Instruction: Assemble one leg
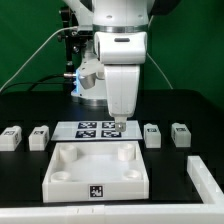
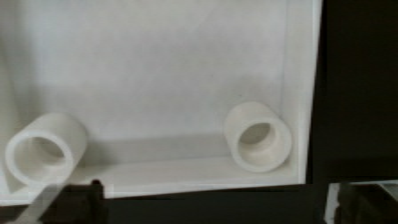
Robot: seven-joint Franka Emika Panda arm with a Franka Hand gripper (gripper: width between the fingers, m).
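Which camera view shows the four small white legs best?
The exterior view: all four legs are visible, two on each side of the marker board. The wrist view shows only the white tray inside and two sockets, no leg.

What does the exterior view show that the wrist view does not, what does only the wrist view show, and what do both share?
Only the exterior view shows the four legs, the marker board and the robot arm. Only the wrist view looks closely into the holes of two round sockets. Both show the white tray and the black table.
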